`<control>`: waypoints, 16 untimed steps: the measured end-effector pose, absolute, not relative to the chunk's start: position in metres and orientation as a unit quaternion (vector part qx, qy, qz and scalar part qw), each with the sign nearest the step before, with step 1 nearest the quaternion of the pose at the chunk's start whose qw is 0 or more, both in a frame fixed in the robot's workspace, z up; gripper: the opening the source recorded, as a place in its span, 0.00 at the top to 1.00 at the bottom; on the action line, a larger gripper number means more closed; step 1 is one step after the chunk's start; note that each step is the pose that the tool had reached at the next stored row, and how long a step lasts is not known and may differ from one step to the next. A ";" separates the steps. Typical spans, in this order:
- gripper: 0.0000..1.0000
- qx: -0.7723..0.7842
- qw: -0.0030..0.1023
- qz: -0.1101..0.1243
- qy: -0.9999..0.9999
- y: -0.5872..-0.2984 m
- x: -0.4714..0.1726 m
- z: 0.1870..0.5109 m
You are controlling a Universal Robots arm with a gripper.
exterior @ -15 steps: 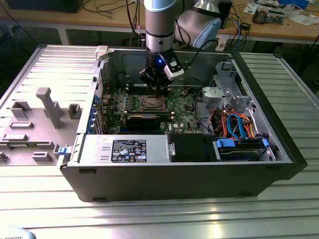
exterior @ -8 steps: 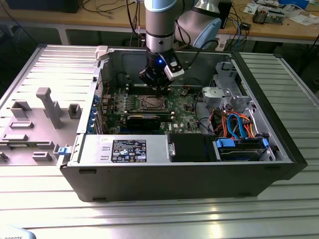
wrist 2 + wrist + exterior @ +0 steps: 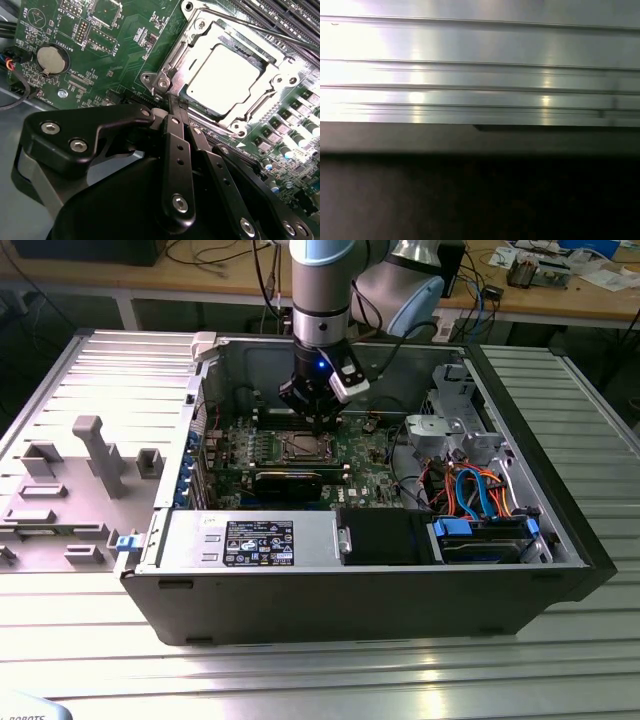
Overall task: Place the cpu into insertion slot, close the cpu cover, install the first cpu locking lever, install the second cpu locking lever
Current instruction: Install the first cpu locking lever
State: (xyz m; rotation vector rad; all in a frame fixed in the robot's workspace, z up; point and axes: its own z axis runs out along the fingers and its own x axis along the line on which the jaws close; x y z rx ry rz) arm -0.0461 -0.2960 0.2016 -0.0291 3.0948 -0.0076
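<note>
At the bottom of the exterior view lies a ribbed, brushed aluminium table [image 3: 330, 680], its long grooves catching pale glare; the first wrist view shows the same kind of grooved bright metal [image 3: 480, 70] above a dark band. On the table rests an open black computer case [image 3: 560, 570], a box of thin sheet steel. Nearest inside it sits a grey power supply [image 3: 250, 540] with a printed label, and at lower right a drive bay with blue and orange cables [image 3: 475, 490]. Further in lies the green circuit board [image 3: 365, 455], flat and studded with small parts, with a long black card [image 3: 290, 480] across its near edge. In the middle of the frame the insertion slot [image 3: 301, 448] sits in the board, and the gripper [image 3: 318, 423] hangs just above its far edge. In the second wrist view the matte black, bolted fingers [image 3: 179, 150] are pressed together to a narrow tip at the corner of the slot's metal frame. The cpu [image 3: 226, 75], a smooth dull-silver square, lies flat in the slot at upper right, and the cpu cover [image 3: 280, 82], a stamped shiny frame, lies down around it. A round coin cell [image 3: 53, 59] sits at upper left. At the left of the exterior view stands a grey moulded fixture [image 3: 95, 455]; behind, a wooden bench [image 3: 560, 295] carries cables and clutter.
</note>
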 end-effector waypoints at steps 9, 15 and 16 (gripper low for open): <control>0.89 -0.009 0.023 0.001 1.000 -0.296 -0.046 0.207; 0.89 -0.009 0.023 -0.003 1.000 -0.296 -0.046 0.208; 0.89 -0.009 0.023 -0.003 1.000 -0.296 -0.046 0.208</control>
